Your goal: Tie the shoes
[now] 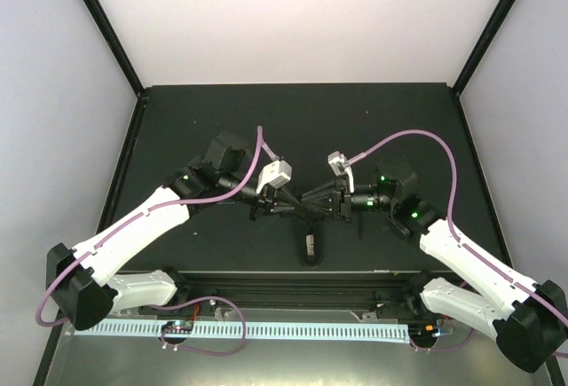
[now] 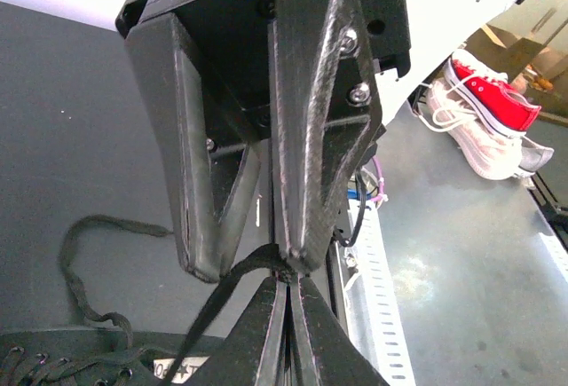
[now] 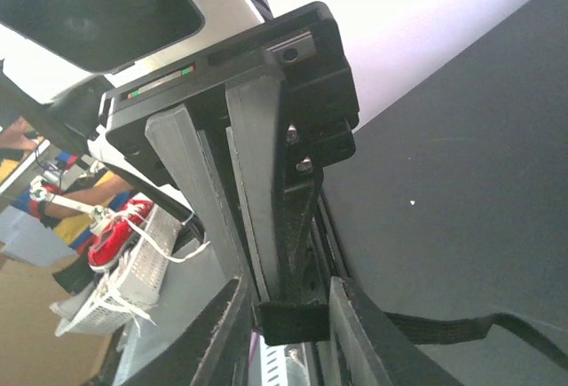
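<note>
– Lace (image 2: 226,302) first: where do we hold it?
– In our left gripper (image 2: 286,302), as far as we can judge. Its fingers are pressed together at the bottom centre of the left wrist view, and the lace comes out of their tips toward the lower left.
– And our right gripper (image 3: 291,304)?
– Its fingers stand parted, straddling the left's tips, and grip nothing that we can see.
– Where is the shoe (image 1: 317,253) from there?
– In the top view it lies on the black table (image 1: 222,120), just below the point where our grippers meet. Its long axis runs up and down the frame, and the pale insole patch (image 1: 310,244) shows. Neither arm is clearly nearer.
– So the next pull?
– We judge it should go up the frame, away from the shoe along that axis, to draw the lace taut.
</note>
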Action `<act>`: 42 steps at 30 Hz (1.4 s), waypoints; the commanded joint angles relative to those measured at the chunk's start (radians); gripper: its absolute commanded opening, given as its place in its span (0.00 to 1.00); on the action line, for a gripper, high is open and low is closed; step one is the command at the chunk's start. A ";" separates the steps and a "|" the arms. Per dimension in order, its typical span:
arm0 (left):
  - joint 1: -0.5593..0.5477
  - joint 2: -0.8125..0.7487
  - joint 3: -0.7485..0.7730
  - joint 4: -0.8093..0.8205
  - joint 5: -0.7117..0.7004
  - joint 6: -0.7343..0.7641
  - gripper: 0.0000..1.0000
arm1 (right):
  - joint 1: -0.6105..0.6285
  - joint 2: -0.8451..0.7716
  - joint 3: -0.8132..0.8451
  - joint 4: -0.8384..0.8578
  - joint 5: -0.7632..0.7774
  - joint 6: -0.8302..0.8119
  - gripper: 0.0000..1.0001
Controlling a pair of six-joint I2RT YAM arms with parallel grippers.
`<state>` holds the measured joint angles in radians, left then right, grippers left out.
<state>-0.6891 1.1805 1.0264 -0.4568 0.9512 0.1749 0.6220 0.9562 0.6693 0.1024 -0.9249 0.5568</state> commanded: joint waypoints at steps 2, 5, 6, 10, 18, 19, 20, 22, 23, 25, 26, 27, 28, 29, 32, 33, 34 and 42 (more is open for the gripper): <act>-0.010 0.011 0.037 0.000 0.004 0.026 0.01 | 0.019 0.018 0.020 0.030 -0.040 0.000 0.24; -0.011 0.007 0.032 0.008 -0.035 0.022 0.01 | 0.025 0.012 0.012 0.028 -0.043 0.001 0.17; -0.010 0.006 0.030 0.014 -0.048 0.019 0.02 | 0.025 0.008 0.006 0.029 -0.042 0.003 0.13; -0.012 -0.003 0.014 0.046 -0.111 -0.002 0.08 | 0.026 -0.031 -0.023 0.039 0.011 0.024 0.02; -0.041 -0.096 -0.065 0.209 -0.388 -0.205 0.76 | 0.026 -0.126 -0.054 -0.004 0.248 0.077 0.02; -0.044 -0.128 -0.112 0.253 -0.433 -0.262 0.76 | 0.026 -0.132 -0.060 0.001 0.263 0.087 0.02; -0.045 -0.155 -0.177 0.328 -0.466 -0.317 0.77 | 0.026 -0.137 -0.063 0.002 0.272 0.096 0.02; -0.056 -0.195 -0.311 0.508 -0.496 -0.394 0.76 | 0.026 -0.150 -0.068 0.001 0.295 0.111 0.02; -0.065 -0.208 -0.372 0.598 -0.511 -0.414 0.76 | 0.026 -0.158 -0.070 0.000 0.308 0.120 0.02; -0.084 -0.215 -0.453 0.712 -0.541 -0.403 0.76 | 0.027 -0.178 -0.073 -0.003 0.337 0.136 0.02; -0.096 -0.213 -0.476 0.745 -0.566 -0.386 0.76 | 0.027 -0.186 -0.074 -0.007 0.357 0.143 0.02; -0.108 -0.208 -0.492 0.753 -0.591 -0.364 0.76 | 0.026 -0.193 -0.074 -0.014 0.369 0.146 0.02; -0.112 -0.199 -0.502 0.759 -0.604 -0.347 0.76 | 0.026 -0.199 -0.076 -0.015 0.378 0.152 0.02; -0.119 -0.188 -0.508 0.762 -0.611 -0.333 0.76 | 0.026 -0.202 -0.078 -0.014 0.381 0.157 0.02; -0.127 -0.138 -0.523 0.779 -0.635 -0.299 0.76 | 0.026 -0.205 -0.085 -0.007 0.385 0.172 0.02; -0.127 -0.119 -0.526 0.781 -0.654 -0.293 0.75 | 0.026 -0.207 -0.087 -0.002 0.388 0.178 0.02; -0.127 -0.099 -0.529 0.783 -0.677 -0.286 0.73 | 0.026 -0.210 -0.090 0.003 0.390 0.183 0.02; -0.139 -0.002 -0.540 0.840 -0.749 -0.294 0.35 | 0.026 -0.227 -0.090 -0.015 0.417 0.192 0.02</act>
<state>-0.8143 1.1564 0.4942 0.2928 0.2405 -0.1242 0.6441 0.7521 0.5838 0.0868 -0.5438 0.7395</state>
